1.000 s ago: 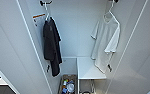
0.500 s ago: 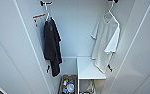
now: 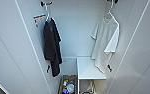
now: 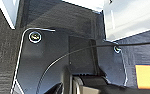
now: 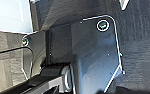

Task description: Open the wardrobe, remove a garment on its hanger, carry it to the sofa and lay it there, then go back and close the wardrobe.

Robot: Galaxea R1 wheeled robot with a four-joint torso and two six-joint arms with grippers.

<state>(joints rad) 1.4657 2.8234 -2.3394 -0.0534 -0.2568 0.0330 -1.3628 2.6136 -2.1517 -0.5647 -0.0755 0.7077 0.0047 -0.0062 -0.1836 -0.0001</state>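
The wardrobe (image 3: 76,32) stands open in front of me in the head view, its white doors (image 3: 8,55) swung out on both sides. On the right inside, the garment (image 3: 104,42), a white short-sleeved T-shirt, hangs on a slim white hanger (image 3: 110,12) from a black peg at the top. A black T-shirt (image 3: 51,47) hangs on the left from another peg (image 3: 46,3). Both wrist views look past my dark wrist plates onto dark floor; how the grippers stand cannot be made out.
A white shelf (image 3: 88,68) sits low on the right, under the white T-shirt's hem. Beside it on the wardrobe floor is a basket (image 3: 68,86) of small coloured items. An orange-and-white label (image 3: 38,18) is stuck near the black T-shirt.
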